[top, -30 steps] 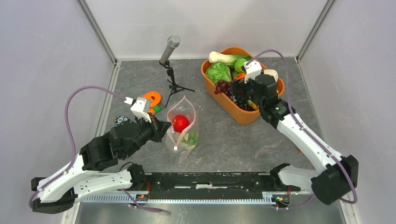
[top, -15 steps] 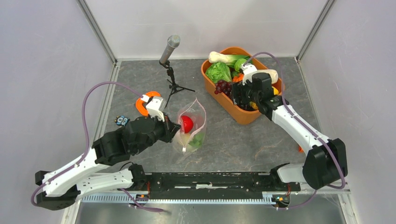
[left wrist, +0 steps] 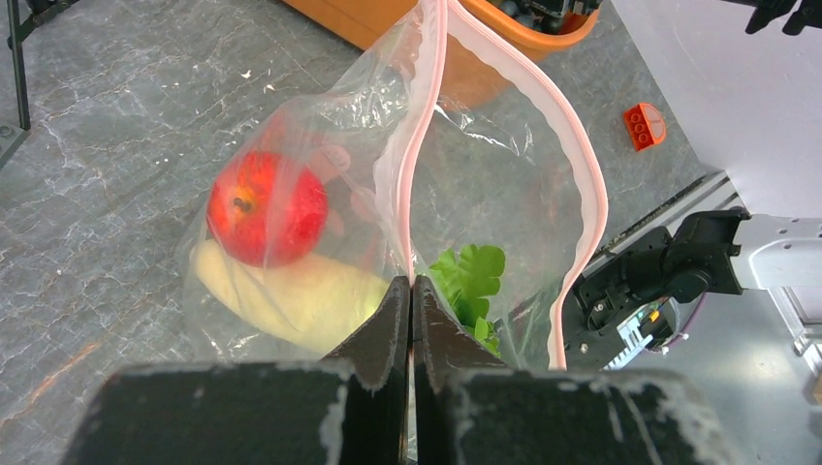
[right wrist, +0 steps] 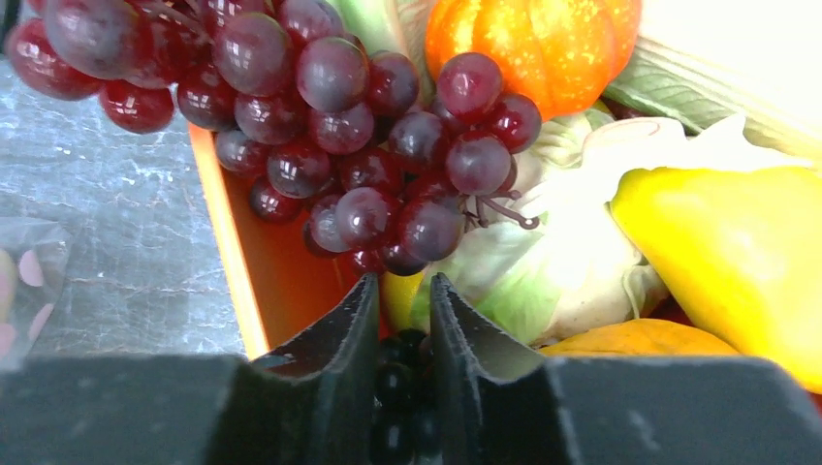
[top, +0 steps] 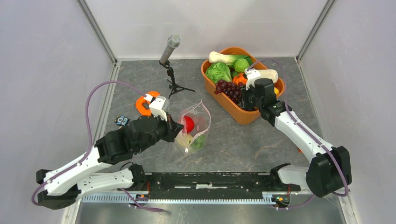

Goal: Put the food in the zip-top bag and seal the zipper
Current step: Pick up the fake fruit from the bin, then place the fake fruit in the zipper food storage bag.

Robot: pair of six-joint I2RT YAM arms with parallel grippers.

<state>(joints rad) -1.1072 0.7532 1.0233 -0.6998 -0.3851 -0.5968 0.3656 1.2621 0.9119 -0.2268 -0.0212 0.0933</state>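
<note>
Bag [left wrist: 504, 174] rim is pinched tight in my left fingers [left wrist: 378, 329]; right of it, my right fingers [right wrist: 339, 349] are closing over grapes [right wrist: 368, 145] in the tub [right wrist: 242, 262].

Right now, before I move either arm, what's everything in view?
bag: 1, clear, pink zipper open, mid-table
apple: 1, red, in bag
yellow piece: 1, pale, in bag beside apple
leaf: 1, green, in bag
tub: 1, orange, far right
grapes: 1 bunch, dark purple, tub's left side
lettuce: 1, green, in tub
leek: 1, white-green, tub's far end
pumpkin: 1, orange, in tub
pepper: 1, yellow, in tub
microphone: 1, grey, black tripod, far centre
ring: 1, orange, left of bag
brick: 1, orange, right side
left gripper: shut on bag's edge
right gripper: closing over grapes, in tub
</note>
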